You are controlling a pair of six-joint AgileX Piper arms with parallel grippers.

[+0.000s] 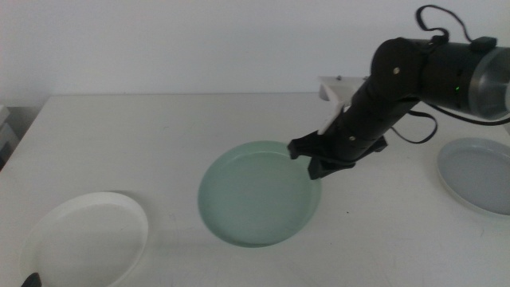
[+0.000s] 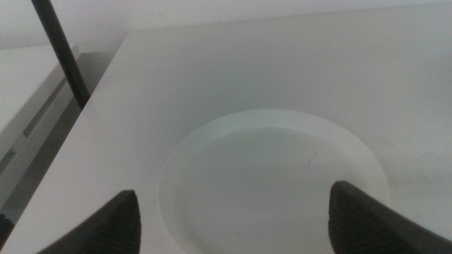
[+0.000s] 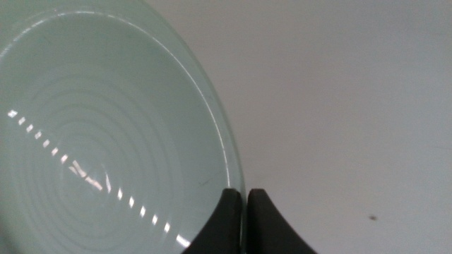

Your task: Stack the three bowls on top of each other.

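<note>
Even, diffuse illumination; the white table [image 1: 159, 135] and wall appear nearly uniform, with low contrast. Soft shadows lie under the right arm and along the near rim of the mint green bowl [image 1: 259, 193]. In the right wrist view, a dashed line of small specular highlights crosses this bowl [image 3: 106, 141]. The left wrist view is pale and washed out, and the jaw tips are blurred. All views are slightly soft and grainy.
</note>
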